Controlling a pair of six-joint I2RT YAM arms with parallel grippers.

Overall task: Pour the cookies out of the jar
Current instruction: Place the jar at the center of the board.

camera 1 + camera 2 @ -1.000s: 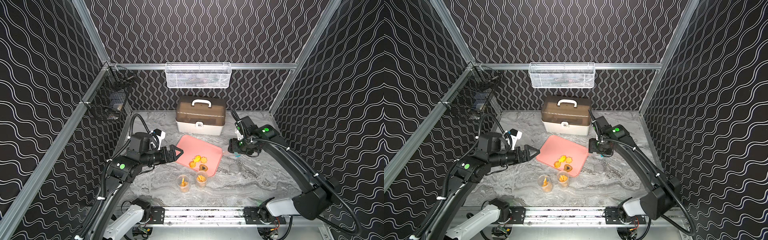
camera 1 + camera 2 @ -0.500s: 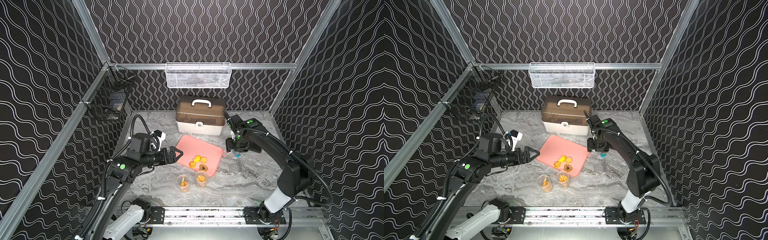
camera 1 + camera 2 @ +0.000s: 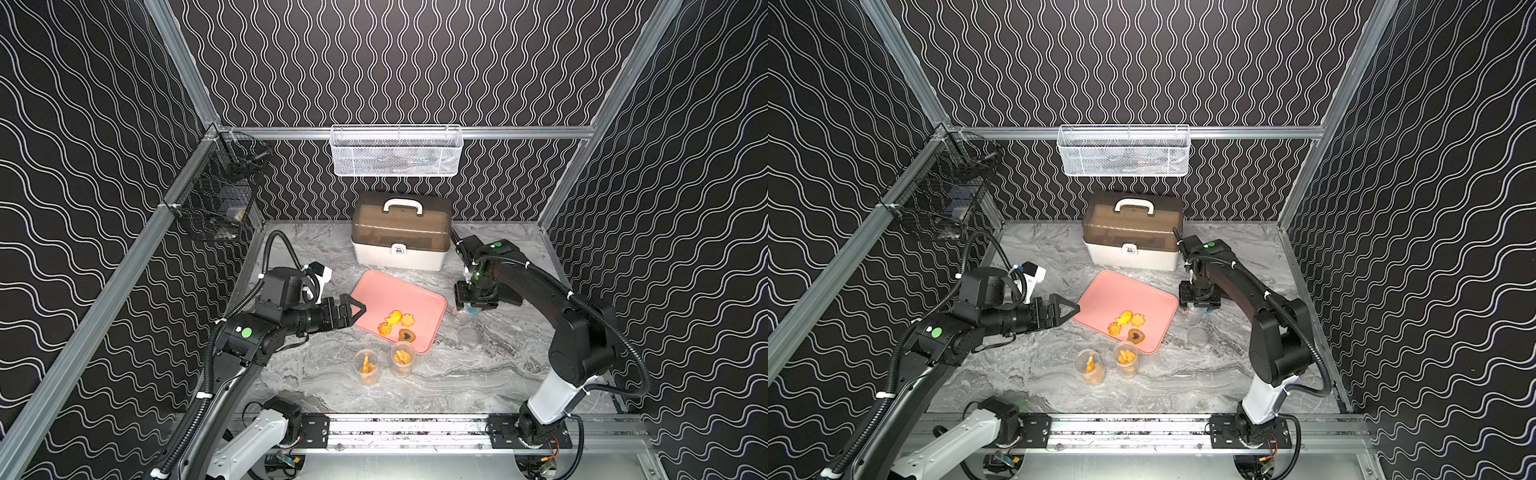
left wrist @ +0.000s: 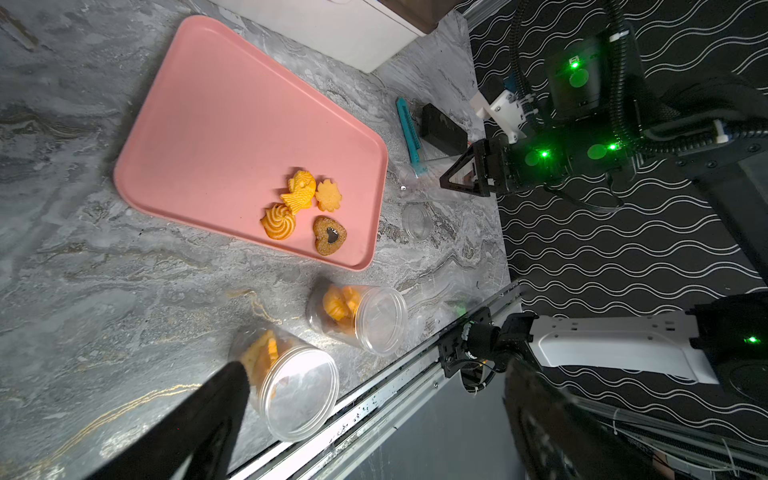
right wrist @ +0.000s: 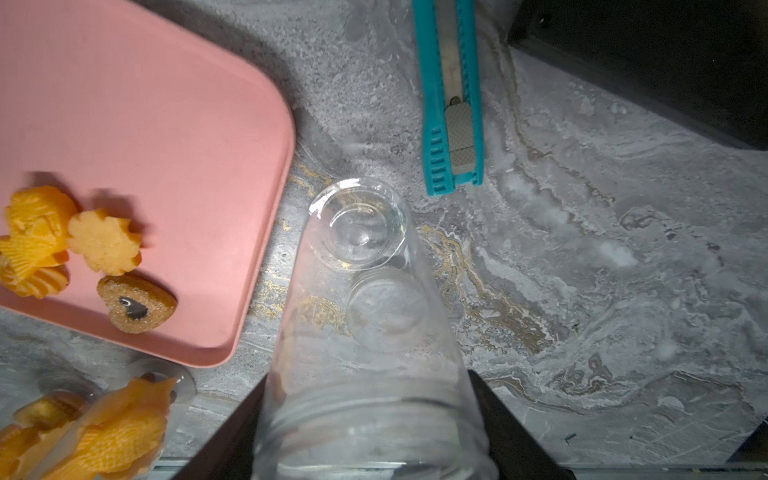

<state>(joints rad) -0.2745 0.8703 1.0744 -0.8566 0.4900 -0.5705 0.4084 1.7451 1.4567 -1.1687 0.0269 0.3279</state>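
Beside the tray [image 3: 386, 293], our right gripper [image 3: 474, 303] is pinching the jar [image 5: 365, 353] near its mouth; empty, likely light and slippery. Our left gripper [image 3: 354, 309] is hanging spread.

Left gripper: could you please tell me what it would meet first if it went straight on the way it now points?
Probably the pink tray: the left gripper points across its near edge. Height is unclear; if it clears the rim, the right gripper holding the empty jar comes next.
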